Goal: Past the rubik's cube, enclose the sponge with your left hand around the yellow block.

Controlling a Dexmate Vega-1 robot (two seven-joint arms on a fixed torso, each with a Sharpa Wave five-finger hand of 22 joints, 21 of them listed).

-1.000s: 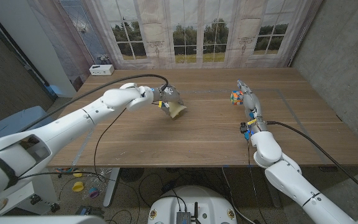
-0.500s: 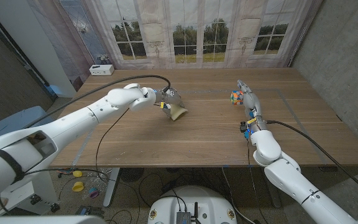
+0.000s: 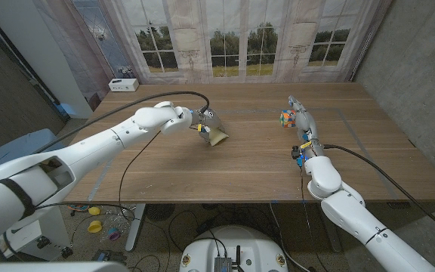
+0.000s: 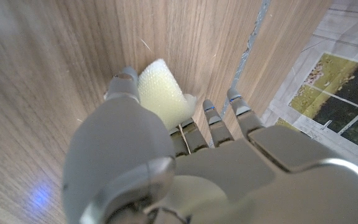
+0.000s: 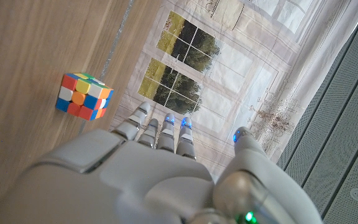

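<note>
My left hand grips a pale yellow sponge left of the table's middle, in the far half. In the left wrist view the thumb and fingers of that hand close around the sponge, which pokes out beyond them just above the wood. A rubik's cube sits on the table at the right. My right hand stands right beside it with its fingers stretched out, holding nothing. In the right wrist view the cube lies off to the side of that hand, apart from the fingertips.
A small white box stands at the table's far left corner. Curtains and windows run behind the far edge. A faint tape line crosses the wood on the right. A black cable hangs from my left arm.
My left arm has shifted slightly to the right, and the sponge in its hand has barely moved. The right hand and the cube stay where they were.
</note>
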